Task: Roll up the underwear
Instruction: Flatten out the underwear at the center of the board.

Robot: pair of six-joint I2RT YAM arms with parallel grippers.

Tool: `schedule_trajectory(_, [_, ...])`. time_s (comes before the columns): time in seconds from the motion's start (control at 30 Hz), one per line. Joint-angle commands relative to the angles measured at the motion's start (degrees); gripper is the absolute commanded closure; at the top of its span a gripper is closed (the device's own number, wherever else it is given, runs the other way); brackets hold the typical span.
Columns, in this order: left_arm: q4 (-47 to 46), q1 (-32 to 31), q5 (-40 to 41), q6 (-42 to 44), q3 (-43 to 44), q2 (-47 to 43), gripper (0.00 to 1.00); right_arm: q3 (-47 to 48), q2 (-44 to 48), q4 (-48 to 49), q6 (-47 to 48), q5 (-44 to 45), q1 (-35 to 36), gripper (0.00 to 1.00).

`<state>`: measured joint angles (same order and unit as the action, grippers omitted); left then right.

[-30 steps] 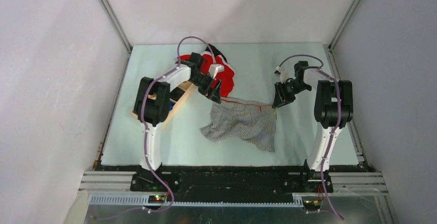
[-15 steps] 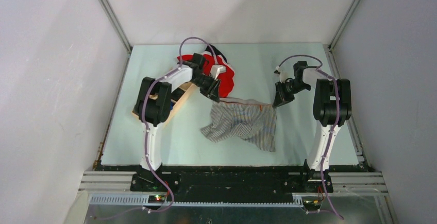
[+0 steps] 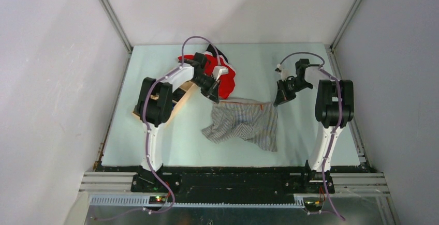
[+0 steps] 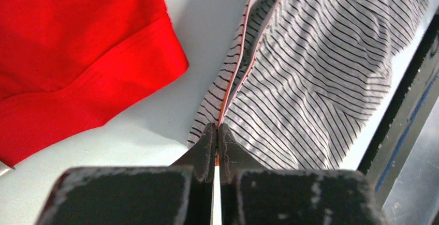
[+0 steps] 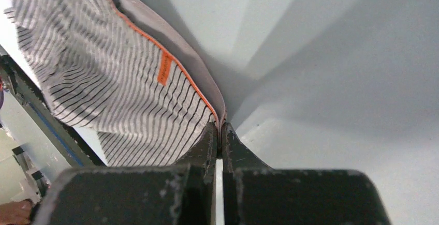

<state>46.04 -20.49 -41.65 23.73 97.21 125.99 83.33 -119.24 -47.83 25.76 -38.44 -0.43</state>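
Left tool (image 4: 216, 131) was pinched shut on the underwear (image 3: 243, 124) at the left end of its orange-edged waistband, just beside the red cloth (image 4: 77, 44). Waistband stretched between both tools near the middle of the bench (image 3: 155, 142), striped legs lying crumpled nearer the bases. Right tool (image 5: 218, 131) was clamped on the waistband's right end

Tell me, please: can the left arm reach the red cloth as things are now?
Probably yes for reach: the red cloth lies close beside the left hand, with only bare table between. But that hand is shut on the waistband of the underwear, so it must let go first.
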Motion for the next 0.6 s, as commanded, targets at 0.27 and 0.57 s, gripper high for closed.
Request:
schedule_trajectory(0.27, [22.3,-0.1,-5.6,12.6,-4.2,-27.7,1.0,-9.0,36.1,-0.3,2.2,-6.6,2.3,1.0])
schedule_trajectory(0.57, [25.3,-0.8,-2.9,12.3,-11.0,-42.0,1.0,-21.0,63.2,0.3,-2.2,-3.9,9.7,1.0])
